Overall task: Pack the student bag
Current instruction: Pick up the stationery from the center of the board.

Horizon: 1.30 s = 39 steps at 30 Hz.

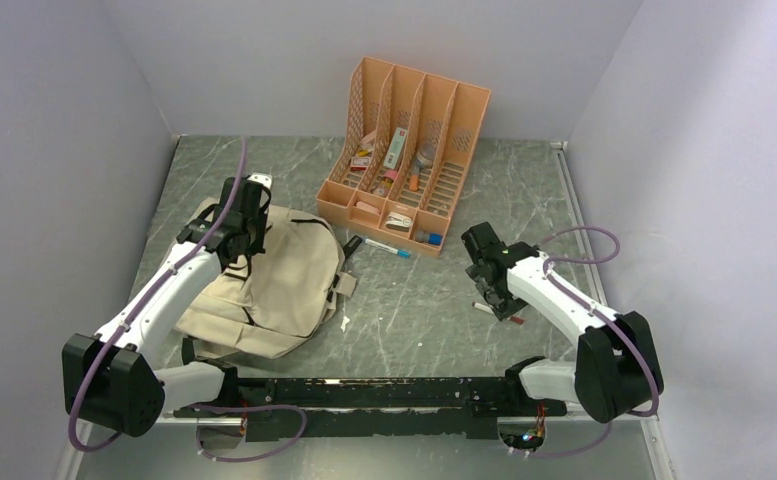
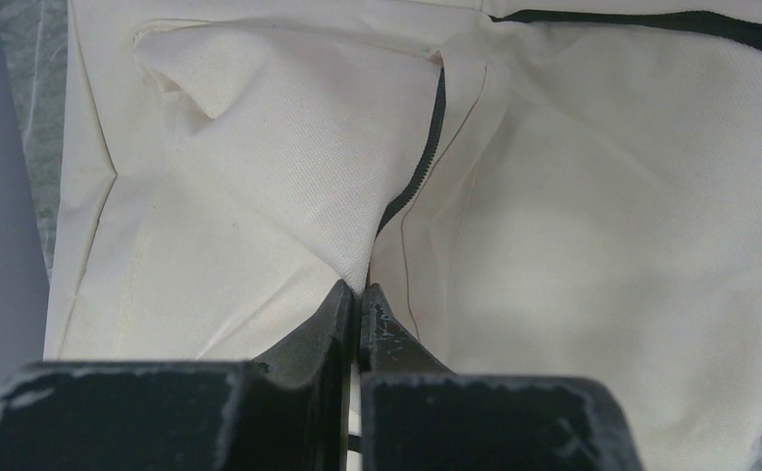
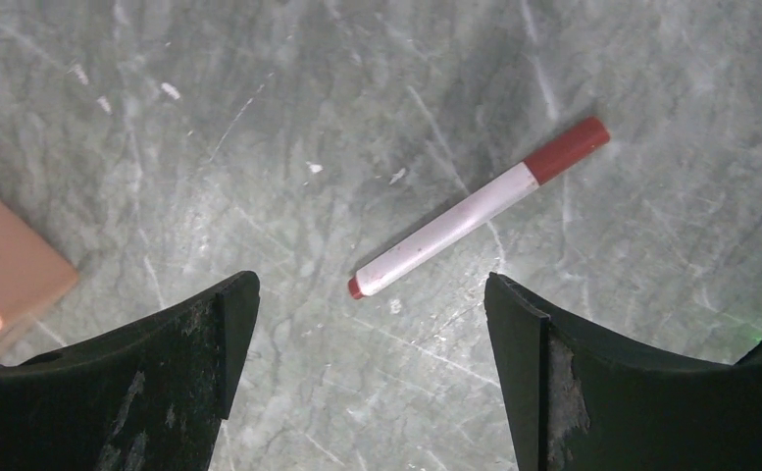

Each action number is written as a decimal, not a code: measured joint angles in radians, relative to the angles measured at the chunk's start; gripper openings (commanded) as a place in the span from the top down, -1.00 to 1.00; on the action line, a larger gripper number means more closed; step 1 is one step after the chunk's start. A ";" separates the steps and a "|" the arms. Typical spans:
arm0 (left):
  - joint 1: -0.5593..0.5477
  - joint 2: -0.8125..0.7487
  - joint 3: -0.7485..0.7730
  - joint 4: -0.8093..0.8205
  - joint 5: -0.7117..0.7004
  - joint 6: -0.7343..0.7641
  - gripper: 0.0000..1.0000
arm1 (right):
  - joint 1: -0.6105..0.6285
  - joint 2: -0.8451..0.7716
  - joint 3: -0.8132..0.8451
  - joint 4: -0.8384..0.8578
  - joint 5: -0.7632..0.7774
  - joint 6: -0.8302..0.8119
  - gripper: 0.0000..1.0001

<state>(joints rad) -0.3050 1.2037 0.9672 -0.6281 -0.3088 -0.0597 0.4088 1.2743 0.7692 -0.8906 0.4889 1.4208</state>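
Note:
The beige student bag lies flat on the left of the table, with its dark zipper showing in the left wrist view. My left gripper is at the bag's far left part. Its jaws are shut on a raised fold of the bag's cream fabric beside the zipper. My right gripper is open just above the table at the right. A white marker with a red cap lies on the table just ahead of the gap between its fingers. The marker's ends show in the top view.
An orange file organizer with several small items stands at the back centre; its corner shows in the right wrist view. A blue-capped pen lies between the bag and the organizer. Grey walls close in the table.

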 measured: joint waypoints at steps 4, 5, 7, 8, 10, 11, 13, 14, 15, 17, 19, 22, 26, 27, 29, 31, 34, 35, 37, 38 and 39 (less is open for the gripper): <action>0.000 0.009 0.000 0.002 0.008 0.000 0.90 | -0.033 -0.004 -0.023 0.007 -0.017 -0.008 -0.76; 0.000 0.011 0.000 0.003 0.010 0.000 0.90 | -0.041 -0.003 -0.027 0.011 -0.024 -0.011 -0.76; 0.000 0.014 0.000 0.003 0.014 0.000 0.90 | -0.051 0.003 -0.032 0.018 -0.034 -0.016 -0.75; 0.000 0.015 0.000 0.003 0.014 0.000 0.90 | -0.054 0.008 -0.035 0.026 -0.041 -0.018 -0.75; 0.000 0.016 0.000 0.003 0.016 0.000 0.90 | -0.058 0.018 -0.043 0.040 -0.054 -0.023 -0.74; 0.000 0.017 0.000 0.003 0.017 0.000 0.90 | -0.060 0.022 -0.050 0.049 -0.060 -0.026 -0.73; 0.000 0.018 0.000 0.003 0.018 0.000 0.90 | -0.064 0.026 -0.068 0.064 -0.071 -0.030 -0.69; 0.000 0.018 0.000 0.003 0.018 0.000 0.90 | -0.066 0.026 -0.076 0.071 -0.074 -0.031 -0.66; 0.000 0.019 0.000 0.003 0.018 0.000 0.90 | -0.069 0.027 -0.085 0.079 -0.079 -0.031 -0.60; 0.000 0.019 0.000 0.003 0.018 0.000 0.90 | -0.076 0.031 -0.101 0.093 -0.086 -0.035 -0.45; 0.000 0.021 0.000 0.003 0.019 0.000 0.90 | -0.081 0.038 -0.111 0.108 -0.092 -0.042 -0.31; 0.000 0.026 0.000 0.003 0.023 0.000 0.90 | -0.085 0.054 -0.114 0.126 -0.092 -0.051 -0.13; 0.000 0.031 0.000 0.003 0.025 0.000 0.90 | -0.087 0.066 -0.116 0.138 -0.084 -0.063 0.03; 0.000 0.031 0.000 0.003 0.025 0.000 0.90 | -0.087 0.066 -0.116 0.140 -0.083 -0.065 0.06; 0.000 0.031 0.000 0.003 0.025 0.000 0.90 | -0.087 0.063 -0.122 0.145 -0.079 -0.070 0.12; 0.000 0.031 0.000 0.003 0.025 0.000 0.90 | -0.087 0.058 -0.128 0.151 -0.077 -0.075 0.19; 0.000 0.034 0.000 0.003 0.025 0.000 0.90 | -0.088 0.051 -0.136 0.163 -0.074 -0.086 0.29; 0.000 0.035 0.000 0.003 0.025 0.000 0.90 | -0.088 0.050 -0.138 0.166 -0.074 -0.090 0.31; 0.000 0.037 0.000 0.003 0.025 0.000 0.90 | -0.089 0.049 -0.141 0.179 -0.072 -0.100 0.36; 0.000 0.037 0.000 0.003 0.025 0.000 0.90 | -0.089 0.049 -0.143 0.188 -0.070 -0.103 0.38; 0.000 0.037 0.000 0.003 0.026 0.000 0.90 | -0.089 0.049 -0.143 0.196 -0.069 -0.106 0.42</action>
<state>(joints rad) -0.3050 1.2411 0.9676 -0.6250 -0.2832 -0.0597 0.3199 1.3235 0.6258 -0.6945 0.4202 1.3151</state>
